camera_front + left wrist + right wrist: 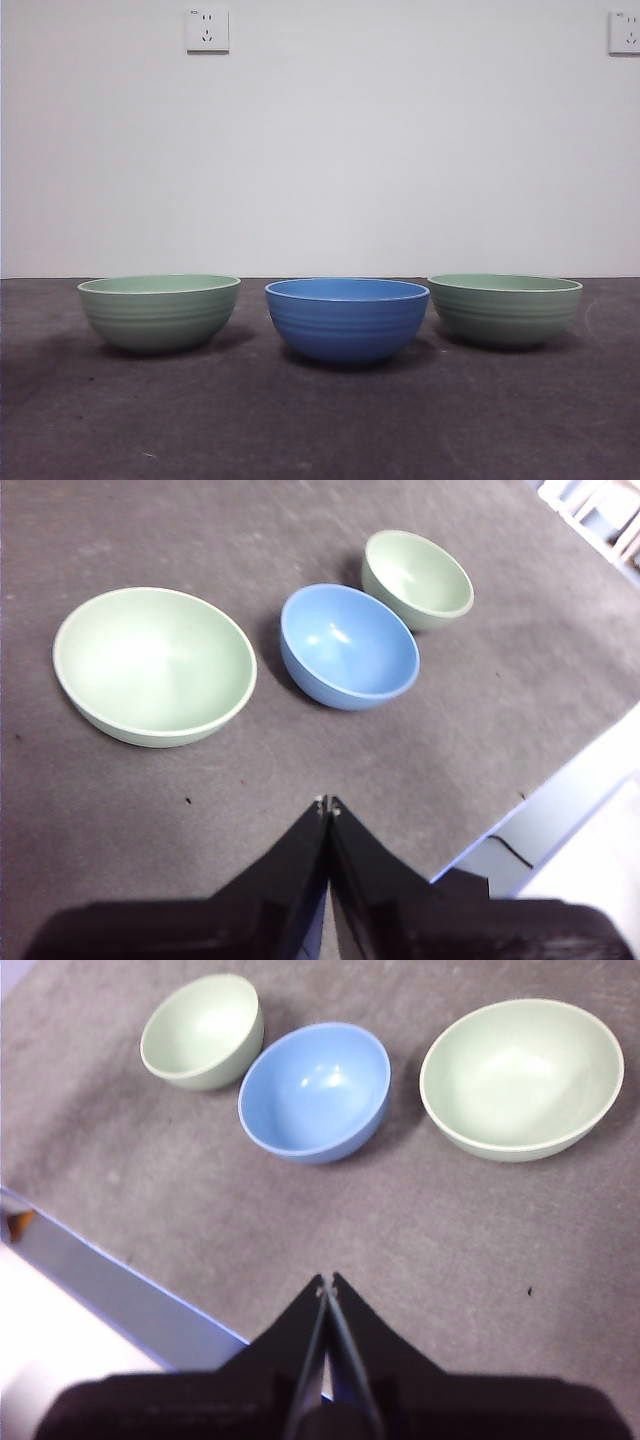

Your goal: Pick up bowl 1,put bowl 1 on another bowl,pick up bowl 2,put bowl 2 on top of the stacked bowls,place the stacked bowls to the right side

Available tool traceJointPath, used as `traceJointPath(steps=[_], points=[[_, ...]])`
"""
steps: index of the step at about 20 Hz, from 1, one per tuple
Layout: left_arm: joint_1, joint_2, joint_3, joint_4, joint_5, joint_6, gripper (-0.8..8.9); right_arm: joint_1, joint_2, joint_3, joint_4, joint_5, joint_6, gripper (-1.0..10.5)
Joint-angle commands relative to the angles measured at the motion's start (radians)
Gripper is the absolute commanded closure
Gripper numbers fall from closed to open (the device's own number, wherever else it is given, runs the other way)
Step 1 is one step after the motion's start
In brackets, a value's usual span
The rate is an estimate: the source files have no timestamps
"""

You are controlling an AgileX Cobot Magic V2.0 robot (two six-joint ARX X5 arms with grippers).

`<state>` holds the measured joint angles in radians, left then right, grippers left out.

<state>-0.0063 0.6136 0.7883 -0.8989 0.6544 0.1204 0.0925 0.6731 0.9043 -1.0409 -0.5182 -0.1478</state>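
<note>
Three ribbed bowls stand in a row on the dark table. The blue bowl (347, 318) (348, 646) (315, 1092) is in the middle. A pale green bowl (159, 311) (154, 665) (203, 1030) stands at the left and another pale green bowl (505, 309) (417, 579) (521, 1077) at the right. All are empty and apart from each other. My left gripper (326, 805) is shut, held high above the table near the left bowl. My right gripper (326, 1281) is shut too, high above the table on the right bowl's side. Neither arm shows in the front view.
The dark grey table (320, 420) ends at a pale edge (540, 810) (110, 1280) close to both grippers. A white wall with two sockets (207, 30) stands behind the bowls.
</note>
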Motion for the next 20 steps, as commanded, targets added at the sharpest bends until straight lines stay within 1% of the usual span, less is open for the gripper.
traceJointPath(steps=[1, 6, 7, 8, 9, 10, 11, 12, 14, 15, 20], points=[[-0.008, -0.002, 0.004, -0.011, 0.000, 0.042, 8.21, 0.003, 0.001, 0.001, -0.001, 0.005, -0.041, 9.6], [-0.008, -0.002, 0.004, -0.031, 0.001, 0.041, 8.02, 0.003, 0.001, 0.001, 0.000, 0.002, -0.038, 9.3], [-0.008, -0.002, 0.004, -0.031, 0.001, 0.040, 7.54, 0.003, 0.001, 0.001, 0.000, 0.002, -0.030, 9.3], [-0.008, -0.002, 0.004, -0.030, 0.001, 0.040, 6.56, 0.003, 0.001, 0.001, 0.001, 0.002, -0.024, 9.0], [-0.008, -0.002, 0.004, -0.030, 0.002, 0.040, 5.37, 0.003, 0.001, 0.001, 0.001, 0.001, -0.025, 8.3], [-0.008, -0.002, 0.004, -0.029, 0.002, 0.040, 3.77, 0.003, 0.001, 0.001, 0.001, 0.001, -0.024, 7.4], [-0.008, -0.002, 0.004, -0.027, 0.002, 0.039, 2.58, 0.003, 0.001, 0.001, 0.002, 0.001, -0.015, 6.6], [-0.008, -0.002, 0.004, -0.026, 0.002, 0.037, 1.78, 0.003, 0.001, 0.001, 0.002, 0.002, 0.002, 5.5], [-0.008, -0.002, 0.005, -0.026, 0.002, 0.036, 1.60, 0.003, 0.001, 0.001, 0.003, 0.002, 0.029, 3.6], [-0.008, -0.002, 0.005, -0.025, 0.001, 0.032, 1.60, 0.002, 0.001, 0.001, 0.003, 0.001, 0.033, 3.3], [-0.008, -0.002, 0.005, -0.013, 0.001, 0.012, 1.60, 0.002, 0.001, 0.001, 0.003, 0.001, 0.052, 3.2]])
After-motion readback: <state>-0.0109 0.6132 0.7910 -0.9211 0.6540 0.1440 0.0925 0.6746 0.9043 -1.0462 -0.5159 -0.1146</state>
